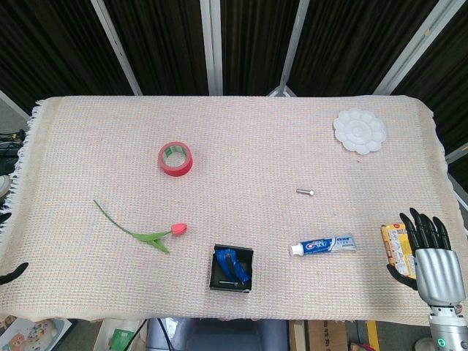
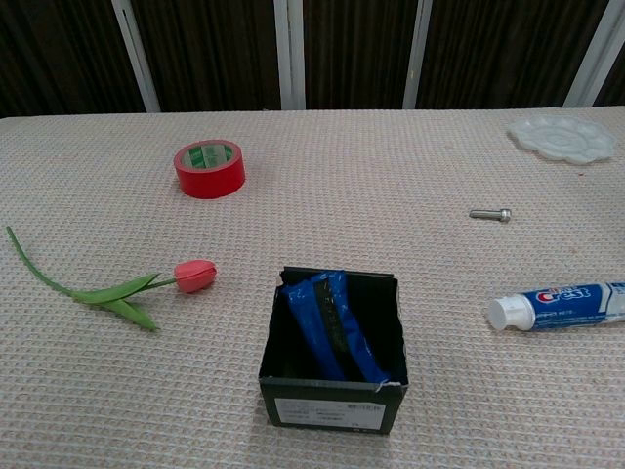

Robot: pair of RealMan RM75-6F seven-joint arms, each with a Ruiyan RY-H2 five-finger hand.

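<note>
- Right hand (image 1: pixel 428 252) at the table's right front corner, fingers spread and level, grasping nothing; seen in head view only.
- Yellow packet (image 1: pixel 393 243) lies flat just beside that hand's fingers, close to the right table edge; contact unclear.
- Toothpaste tube (image 1: pixel 322 246) lies left of the packet, cap pointing left.
- Left hand: only dark fingertips (image 1: pixel 13 272) show at the left edge, off the front-left corner; can't tell its state.
- Black box (image 2: pixel 332 354) near front edge, centre, with blue wrapped item (image 2: pixel 330 327) inside.
- Tulip (image 1: pixel 153 238) lies flat left of the box.
- Red tape roll (image 1: pixel 175 159), small bolt (image 1: pixel 305 191), white palette (image 1: pixel 360 131) further back.
- Table (image 1: pixel 248 124) covered by pale woven cloth, fringed on left edge; wide bare cloth mid-table and back.
- Dark panels with light frames behind.
</note>
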